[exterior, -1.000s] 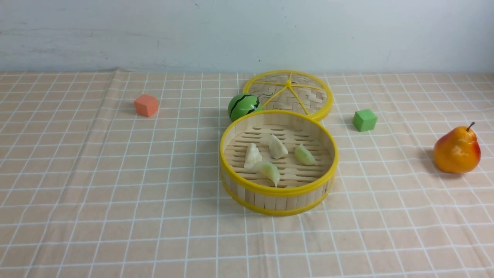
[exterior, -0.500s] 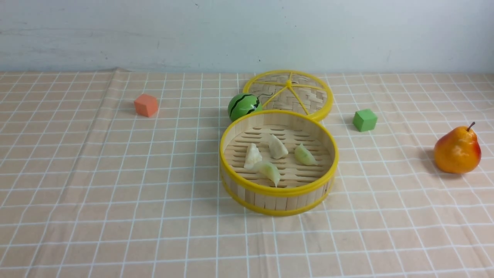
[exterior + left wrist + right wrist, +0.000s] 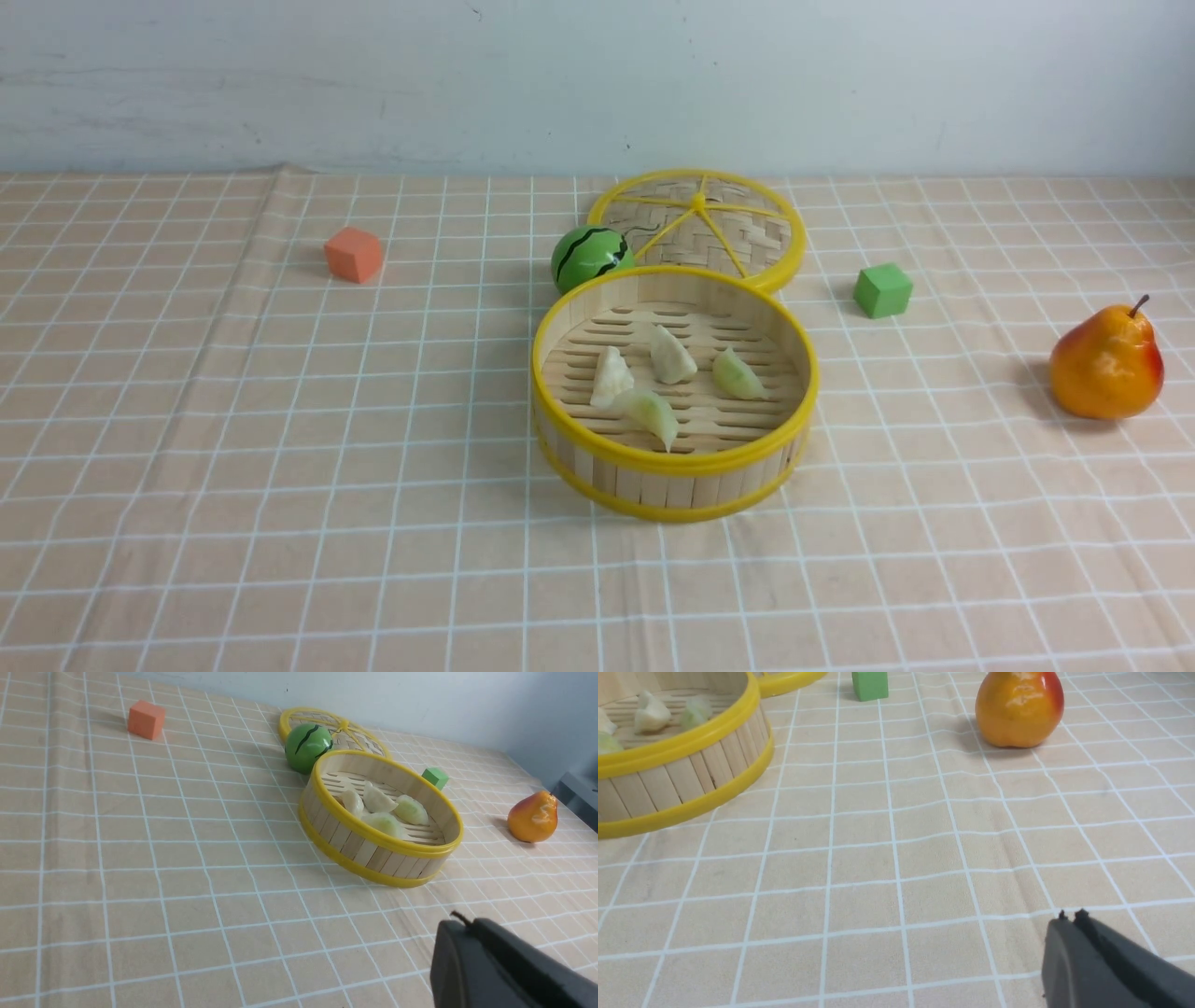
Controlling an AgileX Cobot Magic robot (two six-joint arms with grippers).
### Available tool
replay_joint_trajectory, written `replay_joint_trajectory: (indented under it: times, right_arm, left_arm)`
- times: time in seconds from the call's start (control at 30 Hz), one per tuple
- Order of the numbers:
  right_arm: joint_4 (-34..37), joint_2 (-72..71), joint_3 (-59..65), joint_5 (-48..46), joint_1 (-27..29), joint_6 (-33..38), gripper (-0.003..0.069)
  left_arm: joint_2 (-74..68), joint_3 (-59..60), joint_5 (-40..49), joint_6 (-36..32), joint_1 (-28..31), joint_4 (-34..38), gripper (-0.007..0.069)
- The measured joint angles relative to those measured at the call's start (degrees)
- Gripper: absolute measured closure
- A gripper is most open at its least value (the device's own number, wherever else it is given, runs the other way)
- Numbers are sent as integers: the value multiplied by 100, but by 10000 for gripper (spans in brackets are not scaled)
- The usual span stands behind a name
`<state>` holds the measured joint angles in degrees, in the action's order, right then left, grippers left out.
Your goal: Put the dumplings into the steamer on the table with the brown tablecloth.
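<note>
**Four dumplings in steamer, both grippers closed and empty**

Round bamboo-slat steamer with yellow rims [image 3: 674, 392] sits mid-table on the light tan grid-lined tablecloth [image 3: 280, 467]. All four pale whitish-green pleated dumplings [image 3: 667, 378] lie on its slotted floor, clustered toward the centre; two at the left touch.

Flat woven lid with yellow spokes [image 3: 700, 227] lies just behind the steamer. Green striped watermelon ball [image 3: 589, 258] is beside the lid, close to the steamer's far-left rim. Orange cube [image 3: 354, 254] far left; green cube [image 3: 881, 289] right of steamer; orange-red pear [image 3: 1106, 362] at the right edge.

Left gripper [image 3: 460, 921]: black jaws pressed together, holding nothing, above bare cloth. Right gripper [image 3: 1070, 917]: same, well apart from steamer.
</note>
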<state>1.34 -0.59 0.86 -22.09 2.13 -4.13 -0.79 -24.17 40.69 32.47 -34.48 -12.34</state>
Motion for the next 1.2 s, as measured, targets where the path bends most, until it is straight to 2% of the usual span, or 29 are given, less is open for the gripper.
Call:
replay_joint_trajectory:
  times: [0.27,0.4,0.5,0.57,0.7,0.73,0.8,0.97,1.2]
  right_arm:
    - [0,0,0,0,0,0,662]
    - [0,0,0,0,0,0,659]
    - [0,0,0,0,0,0,656]
    - [0,0,0,0,0,0,654]
    - [0,0,0,0,0,0,648]
    - [0,0,0,0,0,0,648]
    - [0,0,0,0,0,0,647]
    - [0,0,0,-2,0,0,641]
    - [0,0,0,-2,0,0,636]
  left_arm:
    - [0,74,-53,0,0,46,624]
    - [0,475,-830,-7,159,280,633]
    - [0,855,-1858,-341,728,513,638]
    - [0,1170,-2411,-824,1281,689,638]
    - [0,1723,-2902,-1346,2214,862,638]
    - [0,1723,-2902,-1357,2214,876,638]
    - [0,2017,-3080,-1436,2744,918,638]
    - [0,2359,-3175,-1462,3357,953,638]
    - [118,2579,-2885,-1469,3805,1074,638]
